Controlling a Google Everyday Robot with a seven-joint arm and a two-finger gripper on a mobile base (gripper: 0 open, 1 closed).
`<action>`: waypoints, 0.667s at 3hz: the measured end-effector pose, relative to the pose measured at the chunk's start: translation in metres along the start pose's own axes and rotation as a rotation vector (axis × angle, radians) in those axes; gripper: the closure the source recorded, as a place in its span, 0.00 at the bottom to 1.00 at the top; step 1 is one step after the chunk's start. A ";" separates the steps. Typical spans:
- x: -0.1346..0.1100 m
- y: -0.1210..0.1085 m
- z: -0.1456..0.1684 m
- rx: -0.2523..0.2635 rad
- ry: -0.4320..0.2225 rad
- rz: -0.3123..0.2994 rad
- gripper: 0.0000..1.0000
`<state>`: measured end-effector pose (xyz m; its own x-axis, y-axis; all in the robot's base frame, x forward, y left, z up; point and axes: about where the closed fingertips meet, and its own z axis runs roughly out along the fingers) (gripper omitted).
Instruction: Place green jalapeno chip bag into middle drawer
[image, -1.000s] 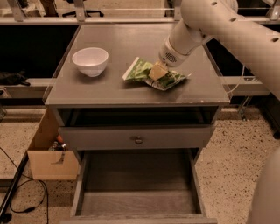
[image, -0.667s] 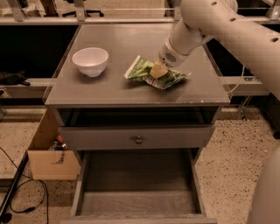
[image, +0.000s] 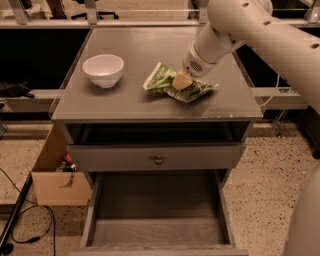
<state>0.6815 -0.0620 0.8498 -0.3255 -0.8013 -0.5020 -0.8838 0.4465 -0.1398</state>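
The green jalapeno chip bag (image: 165, 80) lies crumpled on the grey cabinet top (image: 130, 100), right of centre. My gripper (image: 181, 81) comes down from the upper right on the white arm and rests on the middle of the bag. The middle drawer (image: 155, 227) is pulled out wide below the cabinet front, with a bare grey plank floor and nothing in it. Above it is a grey drawer front with a small round knob (image: 158, 160).
A white bowl (image: 103, 69) stands on the left of the cabinet top. A cardboard box (image: 55, 175) sits on the speckled floor left of the cabinet, with a black cable (image: 25, 225) beside it. Metal rails run behind and to both sides.
The gripper stays on the bag; arm and bag have hardly moved. Bowl and drawer are unchanged.
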 end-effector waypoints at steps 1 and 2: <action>0.013 0.001 -0.011 -0.007 0.016 0.018 1.00; 0.031 0.004 -0.054 0.028 0.043 0.051 1.00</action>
<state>0.6495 -0.1069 0.8801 -0.3848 -0.7930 -0.4723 -0.8558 0.4982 -0.1392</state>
